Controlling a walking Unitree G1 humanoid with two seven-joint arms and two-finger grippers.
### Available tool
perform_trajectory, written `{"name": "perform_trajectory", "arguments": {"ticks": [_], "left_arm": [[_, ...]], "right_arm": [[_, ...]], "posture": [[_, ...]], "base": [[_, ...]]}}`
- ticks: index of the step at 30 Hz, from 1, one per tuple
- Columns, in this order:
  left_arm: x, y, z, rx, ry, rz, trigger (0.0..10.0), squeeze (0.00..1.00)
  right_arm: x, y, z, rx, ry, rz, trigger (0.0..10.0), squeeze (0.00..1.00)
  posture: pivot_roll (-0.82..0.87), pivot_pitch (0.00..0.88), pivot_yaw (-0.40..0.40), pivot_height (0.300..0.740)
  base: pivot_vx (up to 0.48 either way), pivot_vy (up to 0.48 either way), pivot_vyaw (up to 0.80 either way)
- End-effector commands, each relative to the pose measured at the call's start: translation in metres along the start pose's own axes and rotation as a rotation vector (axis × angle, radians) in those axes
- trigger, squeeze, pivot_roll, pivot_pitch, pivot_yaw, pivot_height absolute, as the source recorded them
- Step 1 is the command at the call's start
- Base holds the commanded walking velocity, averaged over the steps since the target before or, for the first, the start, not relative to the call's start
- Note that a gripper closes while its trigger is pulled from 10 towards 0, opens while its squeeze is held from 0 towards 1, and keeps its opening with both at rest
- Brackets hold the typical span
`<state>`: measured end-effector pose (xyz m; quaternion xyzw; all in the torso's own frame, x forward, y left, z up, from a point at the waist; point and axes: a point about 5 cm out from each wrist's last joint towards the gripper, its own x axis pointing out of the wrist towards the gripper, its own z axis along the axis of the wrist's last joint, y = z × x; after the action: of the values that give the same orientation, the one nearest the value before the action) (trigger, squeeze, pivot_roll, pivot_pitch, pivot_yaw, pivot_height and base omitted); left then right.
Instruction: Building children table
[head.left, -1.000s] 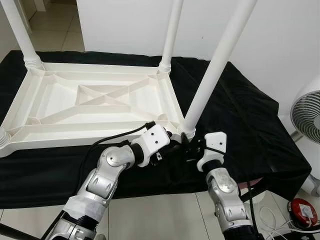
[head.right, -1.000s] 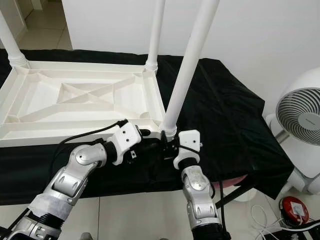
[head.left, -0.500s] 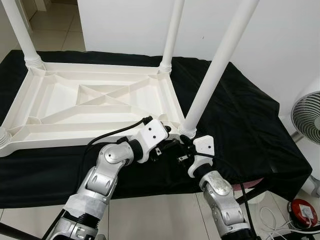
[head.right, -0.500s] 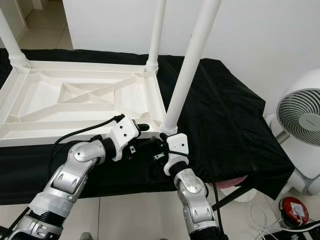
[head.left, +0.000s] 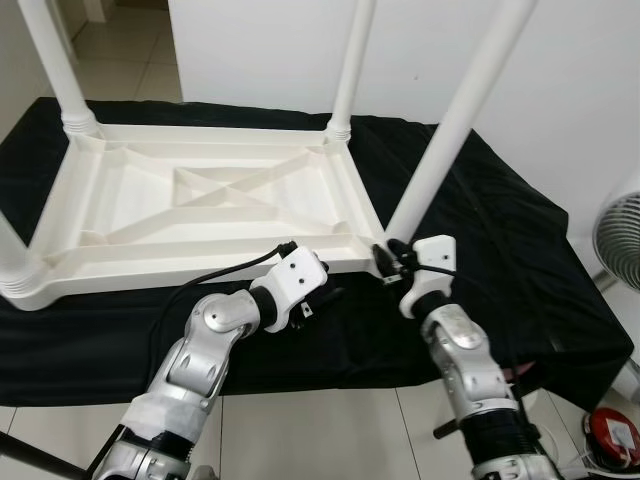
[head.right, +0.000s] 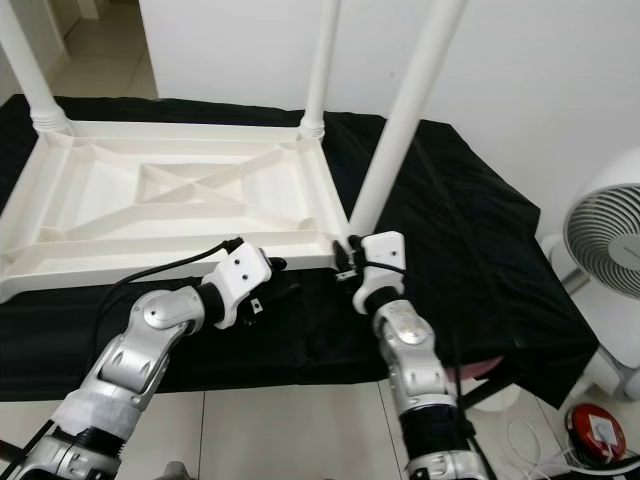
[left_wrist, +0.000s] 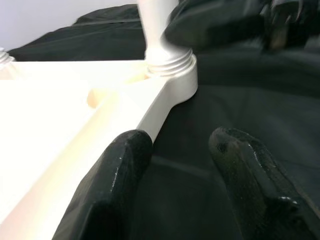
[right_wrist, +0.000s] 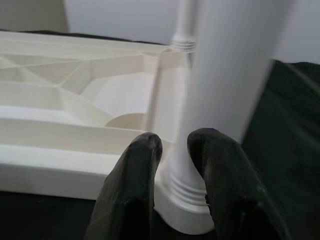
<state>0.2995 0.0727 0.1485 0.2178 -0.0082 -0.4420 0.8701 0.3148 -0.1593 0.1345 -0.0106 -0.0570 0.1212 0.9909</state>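
A white plastic children's table (head.left: 200, 215) lies upside down on a black cloth (head.left: 500, 240) spread over a raised surface, its ribbed underside with a cross brace facing up; no writing or brand mark can be read on it; going from left to right, one white leg (head.left: 55, 60) rises from the far left corner, another leg (head.left: 352, 60) stands at the far right corner, and the near right leg (head.left: 455, 115) leans up and to the right out of its threaded socket at the near right corner; the left gripper (head.left: 325, 300) lies low over the black cloth just in front of the table's near edge, its two black fingers (left_wrist: 125, 165) spread apart with nothing between them, one of them close against the table rim in the left wrist view; the right gripper (head.left: 385, 262) sits at the base of the near right leg, its fingers (right_wrist: 142, 165) drawn near together beside the ribbed collar, with only a narrow gap and no grasp on the leg to be seen; at the far right stands a white fan (head.right: 605, 235), and on the tiled floor (head.left: 300, 430) beneath it lies a small red object (head.right: 597, 432) whose label is too small to read
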Motion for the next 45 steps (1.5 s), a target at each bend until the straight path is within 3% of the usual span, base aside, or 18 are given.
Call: {"name": "perform_trajectory", "arguments": {"ticks": [1,4,7,13,17,25,34,37,45], "left_arm": [[0.002,0.013,-0.004,-0.020,0.030,0.243,10.0,0.00],[0.006,0.032,-0.002,-0.027,0.040,0.369,10.0,0.00],[0.007,0.038,-0.001,-0.021,0.042,0.397,10.0,0.00],[0.011,0.045,-0.002,-0.003,0.068,0.421,10.0,0.00],[0.006,0.061,-0.013,0.037,0.135,0.401,10.0,0.00],[-0.003,0.076,-0.026,0.067,0.217,0.403,10.0,0.00],[-0.010,0.076,-0.040,0.050,0.271,0.317,10.0,0.00],[-0.014,0.073,-0.052,0.042,0.329,0.269,10.0,0.00],[-0.017,0.075,-0.060,0.022,0.370,0.289,10.0,0.00]], "right_arm": [[-0.003,-0.016,-0.001,0.004,0.009,-0.066,10.0,0.00],[-0.007,-0.029,-0.002,0.005,0.013,-0.120,10.0,0.00],[-0.009,-0.029,-0.003,0.009,0.011,-0.127,10.0,0.00],[-0.012,-0.019,-0.006,0.038,0.009,-0.098,10.0,0.00],[-0.017,0.003,-0.010,0.081,0.010,-0.024,10.0,0.00],[-0.019,0.005,-0.011,0.089,0.012,-0.027,10.0,0.00],[-0.017,0.011,-0.013,0.094,0.013,-0.027,10.0,0.00],[-0.015,0.012,-0.013,0.092,0.016,-0.025,10.0,0.00],[-0.014,0.013,-0.013,0.093,0.015,-0.026,10.0,0.00]], "posture": [[-0.02,0.000,-0.096,0.740],[-0.03,0.000,-0.089,0.740],[-0.04,0.000,-0.084,0.740],[-0.05,0.000,-0.080,0.740],[-0.06,0.000,-0.070,0.740],[-0.07,0.000,-0.054,0.740],[-0.06,0.000,-0.045,0.740],[-0.06,0.000,-0.044,0.740],[-0.06,0.000,-0.046,0.740]], "base": [[0.000,0.000,0.00],[0.000,0.000,0.00],[0.000,0.000,0.00],[0.000,0.000,0.00],[0.000,0.000,0.00],[0.000,0.000,0.00],[0.000,0.000,0.00],[0.000,0.000,0.00],[0.000,0.000,0.00]]}}
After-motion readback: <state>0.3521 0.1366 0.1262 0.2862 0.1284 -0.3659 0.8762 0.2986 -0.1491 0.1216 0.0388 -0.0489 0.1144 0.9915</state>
